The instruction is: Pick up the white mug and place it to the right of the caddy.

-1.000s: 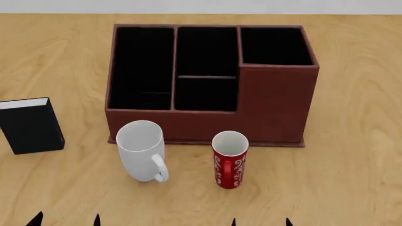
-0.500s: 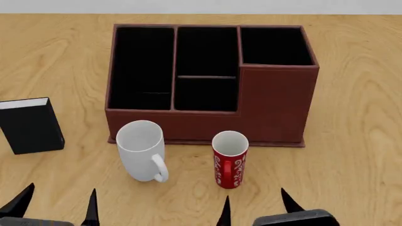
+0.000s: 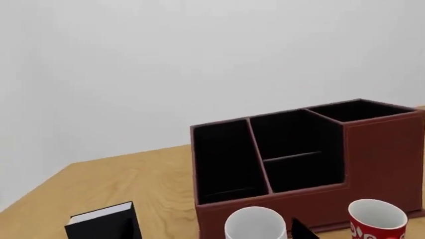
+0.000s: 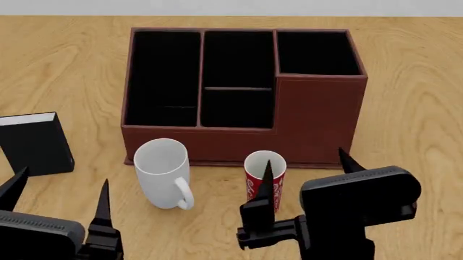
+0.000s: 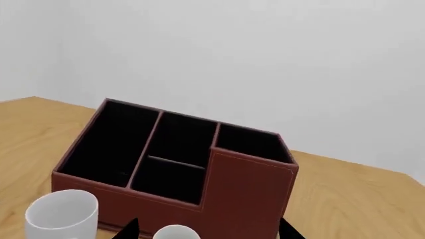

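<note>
The white mug (image 4: pixel 164 172) is seen standing upright on the wooden desk (image 4: pixel 419 108), just in front of the caddy (image 4: pixel 242 92) toward its left end, handle turned toward the front right. A red patterned mug (image 4: pixel 265 181) is set beside it, in front of the caddy's middle, and a small black box (image 4: pixel 34 143) is placed near the desk's left edge. The left gripper (image 4: pixel 58 197) is held low at the near edge with its fingers spread and nothing between them; the right gripper (image 4: pixel 307 170) is likewise held apart and empty, raised close before the red mug, one fingertip overlapping it in the head view. No contact with the white mug is shown from any camera. The task is judged barely begun: the mug is yet to be grasped, lifted and carried, and the bare desk to the right of the caddy is yet to be filled.
</note>
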{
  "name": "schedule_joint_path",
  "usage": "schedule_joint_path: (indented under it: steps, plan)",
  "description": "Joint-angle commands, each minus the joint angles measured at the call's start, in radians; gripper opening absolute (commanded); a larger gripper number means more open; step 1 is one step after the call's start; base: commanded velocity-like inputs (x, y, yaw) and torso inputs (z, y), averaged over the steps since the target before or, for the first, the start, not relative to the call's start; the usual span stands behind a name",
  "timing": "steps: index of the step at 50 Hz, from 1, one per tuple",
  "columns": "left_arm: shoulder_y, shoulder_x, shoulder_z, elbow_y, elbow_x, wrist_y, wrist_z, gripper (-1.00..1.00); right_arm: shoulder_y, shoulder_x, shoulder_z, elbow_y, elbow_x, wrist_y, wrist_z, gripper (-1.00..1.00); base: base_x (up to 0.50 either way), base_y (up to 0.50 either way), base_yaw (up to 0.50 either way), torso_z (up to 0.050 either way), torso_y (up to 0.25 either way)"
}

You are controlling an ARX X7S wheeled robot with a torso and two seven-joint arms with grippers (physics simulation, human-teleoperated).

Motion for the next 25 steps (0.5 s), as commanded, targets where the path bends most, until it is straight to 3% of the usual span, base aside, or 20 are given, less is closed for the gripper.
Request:
schedule_joint_path:
  steps: [1, 18, 25]
  plan:
    - [-0.063, -0.011, 0.014, 0.076, 0.007, -0.109, -0.008, 1.00, 0.080, 0.018, 0.002, -0.077, 0.004, 0.117, -0.001, 1.00, 0.00, 0.00, 0.00, 0.000, 0.000]
    - [-0.066, -0.025, 0.037, 0.097, 0.008, -0.125, -0.024, 1.00, 0.073, 0.019, 0.017, -0.083, 0.021, 0.107, 0.008, 1.00, 0.00, 0.00, 0.00, 0.000, 0.000]
    - [-0.064, -0.028, 0.036, 0.110, 0.003, -0.126, -0.030, 1.00, 0.074, 0.020, 0.018, -0.090, 0.026, 0.112, 0.012, 1.00, 0.26, 0.00, 0.00, 0.000, 0.000]
